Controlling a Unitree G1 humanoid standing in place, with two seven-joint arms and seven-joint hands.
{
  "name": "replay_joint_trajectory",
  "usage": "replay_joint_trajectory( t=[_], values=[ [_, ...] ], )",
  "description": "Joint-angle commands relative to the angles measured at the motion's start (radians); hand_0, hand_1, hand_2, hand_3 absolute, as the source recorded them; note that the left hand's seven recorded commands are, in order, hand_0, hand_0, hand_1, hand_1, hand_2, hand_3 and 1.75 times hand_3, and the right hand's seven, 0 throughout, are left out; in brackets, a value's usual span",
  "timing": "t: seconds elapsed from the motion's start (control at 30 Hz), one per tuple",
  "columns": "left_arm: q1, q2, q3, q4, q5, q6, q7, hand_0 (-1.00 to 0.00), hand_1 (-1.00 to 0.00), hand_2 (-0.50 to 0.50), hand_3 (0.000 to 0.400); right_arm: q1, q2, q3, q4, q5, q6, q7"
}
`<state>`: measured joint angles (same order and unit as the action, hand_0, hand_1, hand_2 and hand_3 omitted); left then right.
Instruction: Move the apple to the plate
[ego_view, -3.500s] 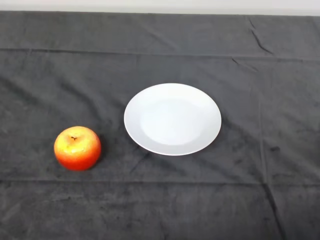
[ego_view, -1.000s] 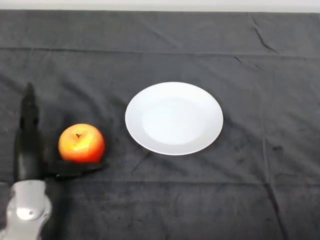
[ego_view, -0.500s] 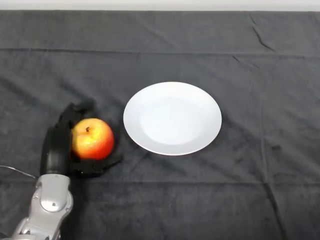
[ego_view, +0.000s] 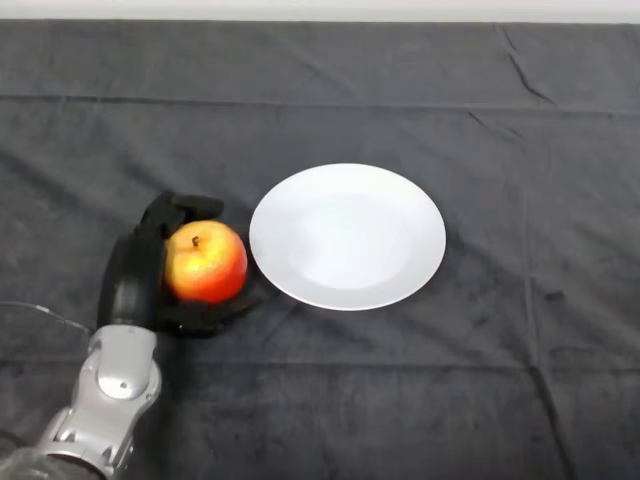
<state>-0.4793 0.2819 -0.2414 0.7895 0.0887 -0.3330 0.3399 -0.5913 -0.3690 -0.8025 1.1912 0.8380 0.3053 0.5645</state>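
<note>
A red and yellow apple (ego_view: 206, 262) is in my left hand (ego_view: 135, 275), just left of the white plate (ego_view: 347, 236). The black fingers curl over its far side and the thumb wraps under its near side. The apple is tilted, its stem pointing up and a little left. It is close to the plate's left rim but apart from it. The plate holds nothing. My silver-grey forearm (ego_view: 108, 395) comes in from the lower left.
A dark cloth (ego_view: 500, 380) with creases covers the whole table. A pale wall strip runs along the far edge.
My hand closed round the apple and has carried it to the right, nearer the plate's left rim. The plate has not moved.
</note>
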Motion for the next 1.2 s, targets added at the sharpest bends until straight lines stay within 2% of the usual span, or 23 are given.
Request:
replay_joint_trajectory(
  t=[0.03,0.3,0.67,0.9,1.2],
  values=[
    [-0.062,0.008,-0.043,-0.042,0.019,0.027,0.018,-1.0,-1.0,0.0,0.4,0.007,-0.018,-0.0137,-0.005,-0.0042,-0.005,-0.0062],
    [-0.124,-0.025,-0.091,-0.047,0.035,0.057,0.051,-1.0,-1.0,0.0,0.4,0.007,-0.018,-0.0135,-0.005,-0.004,-0.005,-0.0062],
    [-0.219,-0.075,-0.165,0.034,0.03,0.047,0.079,-1.0,-1.0,0.0,0.4,0.006,-0.018,-0.0135,-0.003,-0.0037,-0.005,-0.0056],
    [-0.264,-0.097,-0.213,0.119,0.01,0.002,0.083,-1.0,-1.0,0.0,0.4,0.006,-0.019,-0.0138,-0.001,-0.0034,-0.005,-0.0046],
    [-0.294,-0.109,-0.254,0.229,-0.026,-0.055,0.059,-1.0,-1.0,0.0,0.4,0.004,-0.021,-0.0144,0.002,-0.0029,-0.005,-0.0029]
  ],
)
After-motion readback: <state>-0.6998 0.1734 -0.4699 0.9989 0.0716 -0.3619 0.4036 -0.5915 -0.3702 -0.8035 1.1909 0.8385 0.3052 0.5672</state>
